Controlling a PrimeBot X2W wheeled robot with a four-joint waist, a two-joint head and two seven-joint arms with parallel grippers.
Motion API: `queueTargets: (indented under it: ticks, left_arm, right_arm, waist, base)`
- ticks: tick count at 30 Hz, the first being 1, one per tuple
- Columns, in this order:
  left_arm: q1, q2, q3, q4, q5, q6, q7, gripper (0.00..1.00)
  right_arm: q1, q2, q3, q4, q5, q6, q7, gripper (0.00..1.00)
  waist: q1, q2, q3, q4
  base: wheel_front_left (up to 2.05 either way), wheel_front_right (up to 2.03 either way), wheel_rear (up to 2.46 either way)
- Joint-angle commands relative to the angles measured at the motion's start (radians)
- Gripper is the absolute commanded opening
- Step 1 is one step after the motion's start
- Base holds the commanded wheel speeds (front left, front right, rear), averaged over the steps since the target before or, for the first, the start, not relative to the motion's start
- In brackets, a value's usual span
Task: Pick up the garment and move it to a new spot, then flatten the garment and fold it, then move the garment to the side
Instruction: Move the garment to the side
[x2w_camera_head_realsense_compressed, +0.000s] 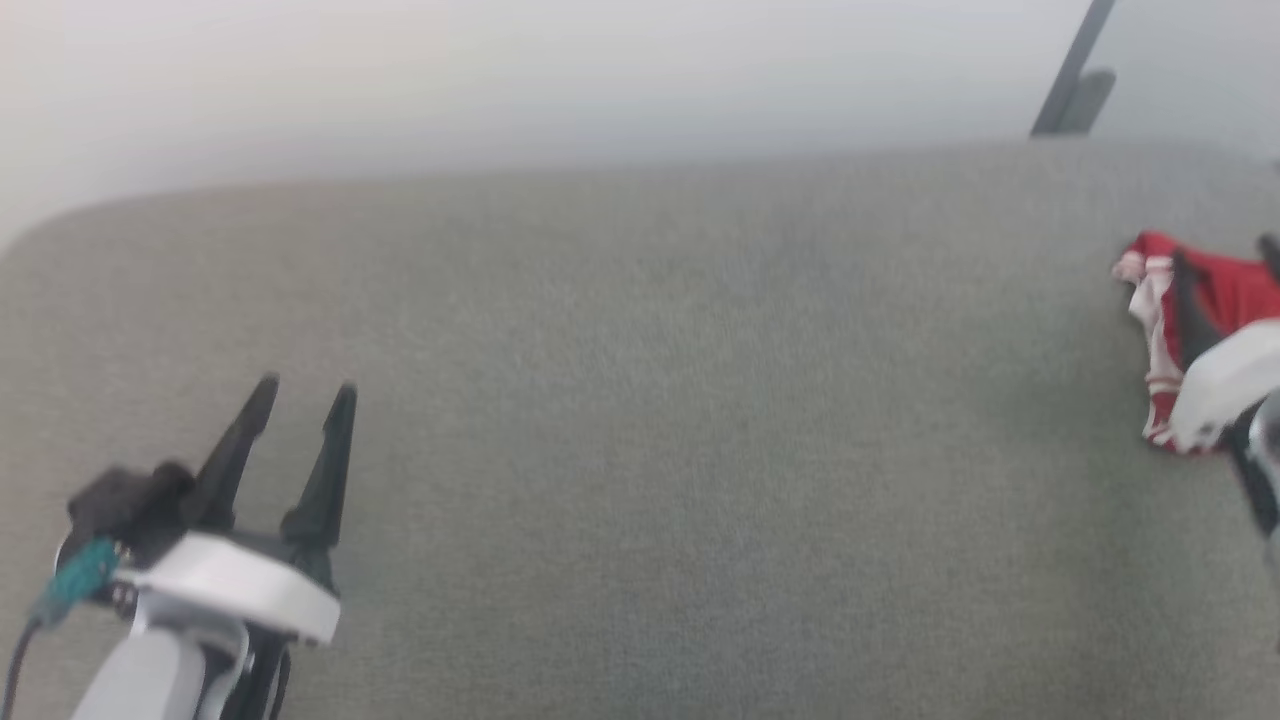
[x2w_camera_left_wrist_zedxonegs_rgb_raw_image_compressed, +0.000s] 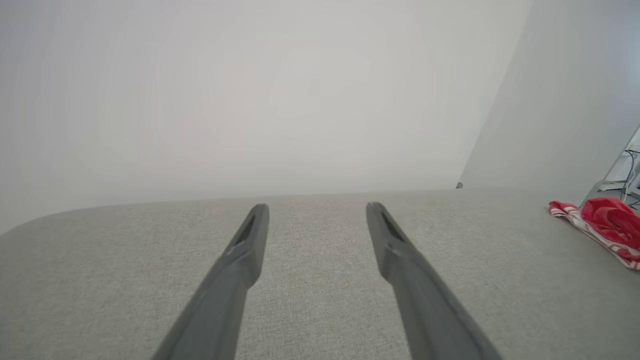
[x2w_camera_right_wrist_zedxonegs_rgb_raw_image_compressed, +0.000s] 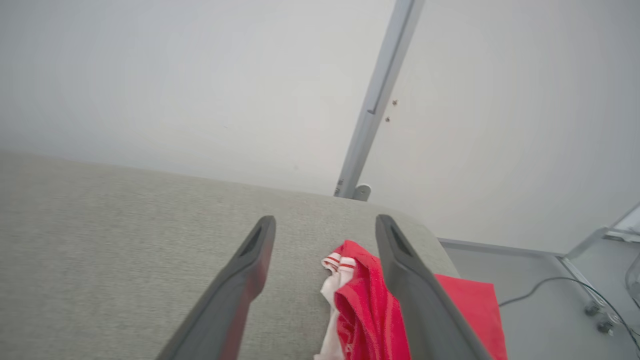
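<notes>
The left gripper (x2w_camera_head_realsense_compressed: 305, 388) stood over bare grey cloth surface (x2w_camera_head_realsense_compressed: 640, 450), its fingers spread wide with nothing between them. The red shirt (x2w_camera_right_wrist_zedxonegs_rgb_raw_image_compressed: 357, 300) lay well apart from it, crumpled at the far right end of the surface. The right gripper (x2w_camera_right_wrist_zedxonegs_rgb_raw_image_compressed: 325, 220) hung over the shirt, fingers wide open and empty. The cloth showed between them and under the right-hand finger; they did not touch it.
</notes>
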Motion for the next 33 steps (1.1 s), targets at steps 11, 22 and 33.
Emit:
queueTargets:
  ticks: [11, 22, 33]
  left_arm:
    - [0.253, -0.055, 0.17, -0.077, 0.08, -0.002, -0.004, 1.0]
    - [0.334, -0.075, 0.234, -0.103, 0.089, -0.002, -0.004, 1.0]
    - [0.352, -0.103, 0.256, -0.117, 0.101, -0.002, -0.004, 1.0]
  right_arm:
    - [0.36, 0.108, -0.05, -0.341, -0.023, -0.002, -0.006, 1.0]
    - [0.531, 0.197, -0.088, -0.52, -0.038, -0.002, -0.006, 1.0]
    - [0.66, 0.268, -0.1, -0.632, -0.08, -0.002, -0.006, 1.0]
  waist:
    - [0.0, 0.0, -0.152, 0.049]
    - [0.0, 0.0, -0.171, 0.055]
    - [0.0, 0.0, -0.172, 0.056]
  base:
    - [0.0, 0.0, 0.0]
    - [0.0, 0.0, 0.0]
    - [0.0, 0.0, 0.0]
